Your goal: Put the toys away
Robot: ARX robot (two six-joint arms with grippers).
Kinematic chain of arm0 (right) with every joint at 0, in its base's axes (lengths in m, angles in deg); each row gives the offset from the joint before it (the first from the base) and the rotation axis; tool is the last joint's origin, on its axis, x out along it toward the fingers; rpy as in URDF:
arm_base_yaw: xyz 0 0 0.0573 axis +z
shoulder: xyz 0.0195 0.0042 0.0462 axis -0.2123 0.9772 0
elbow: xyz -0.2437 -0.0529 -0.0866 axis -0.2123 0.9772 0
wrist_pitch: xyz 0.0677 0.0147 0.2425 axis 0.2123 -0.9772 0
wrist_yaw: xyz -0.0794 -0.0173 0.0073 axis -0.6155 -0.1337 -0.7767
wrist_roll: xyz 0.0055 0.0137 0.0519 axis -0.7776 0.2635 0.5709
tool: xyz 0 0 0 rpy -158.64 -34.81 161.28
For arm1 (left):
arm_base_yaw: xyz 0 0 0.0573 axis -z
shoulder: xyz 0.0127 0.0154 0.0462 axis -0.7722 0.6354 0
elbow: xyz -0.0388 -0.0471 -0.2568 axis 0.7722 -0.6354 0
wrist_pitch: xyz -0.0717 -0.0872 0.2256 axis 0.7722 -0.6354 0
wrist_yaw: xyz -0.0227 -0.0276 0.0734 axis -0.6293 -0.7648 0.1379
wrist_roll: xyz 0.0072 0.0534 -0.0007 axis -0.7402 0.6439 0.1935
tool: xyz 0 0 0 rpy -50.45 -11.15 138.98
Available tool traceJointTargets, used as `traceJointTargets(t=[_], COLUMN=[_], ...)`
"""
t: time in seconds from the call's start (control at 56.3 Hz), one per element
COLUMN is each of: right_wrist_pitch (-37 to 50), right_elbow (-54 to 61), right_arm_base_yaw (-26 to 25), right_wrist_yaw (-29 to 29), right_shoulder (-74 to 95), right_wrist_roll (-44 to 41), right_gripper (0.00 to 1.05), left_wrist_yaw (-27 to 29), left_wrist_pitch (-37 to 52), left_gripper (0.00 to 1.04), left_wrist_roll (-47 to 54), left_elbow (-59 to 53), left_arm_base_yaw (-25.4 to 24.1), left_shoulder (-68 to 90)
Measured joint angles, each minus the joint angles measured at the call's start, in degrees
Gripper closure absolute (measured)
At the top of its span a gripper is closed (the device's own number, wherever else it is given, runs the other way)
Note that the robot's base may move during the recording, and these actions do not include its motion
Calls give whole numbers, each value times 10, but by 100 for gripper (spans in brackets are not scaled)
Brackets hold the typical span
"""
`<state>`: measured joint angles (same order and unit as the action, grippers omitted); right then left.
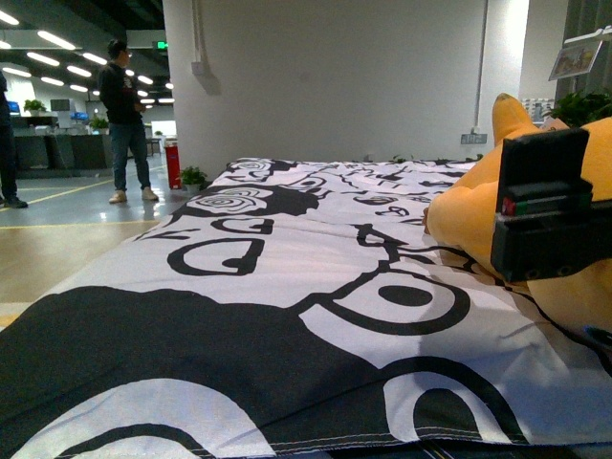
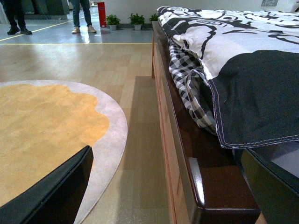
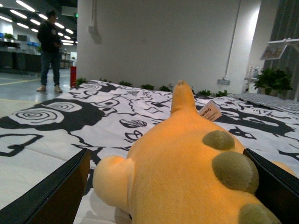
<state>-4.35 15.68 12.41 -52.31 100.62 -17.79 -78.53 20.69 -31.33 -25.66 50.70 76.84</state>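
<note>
1 plush toy within wide-spread right tool

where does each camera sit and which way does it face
Front view: on the robot's body, low, facing across the patterned bed cover to a white wall; the right arm shows before the plush toy.
Left wrist view: looks along the bed frame and rug; left gripper open, empty.
Right wrist view: looks over the plush toward that wall; right gripper open, astride it.
Shared: the cover appears in all three; the plush in front and right wrist.
</note>
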Motion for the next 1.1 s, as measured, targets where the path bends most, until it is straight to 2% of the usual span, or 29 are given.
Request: traceJointTargets(t=[0.16,0.462,0.533,0.711,0.906,1.102], right_wrist_pitch=[29,25,17,10,-1,-70], right_elbow=[7,12,14,17,22,20], right_arm_base_yaw=[4,6,5,5,0,-38], right_wrist_yaw=[-5,-7,-1,9,20,56], right_shoulder=[16,1,-8,-20,-32,-87], right_wrist_roll=[-23,-34,-34,-35,-33,0], right_gripper=[7,56,72,96,98,98], left_wrist_yaw=[0,0,0,0,0,0], left_wrist_pitch=[0,0,0,0,0,0], left_gripper=[6,6,6,6,6,6], left_wrist_roll=[0,0,0,0,0,0], left_elbow=[0,0,0,0,0,0], left_arm_base_yaw=[0,0,0,0,0,0], left_shoulder=[0,0,0,0,0,0])
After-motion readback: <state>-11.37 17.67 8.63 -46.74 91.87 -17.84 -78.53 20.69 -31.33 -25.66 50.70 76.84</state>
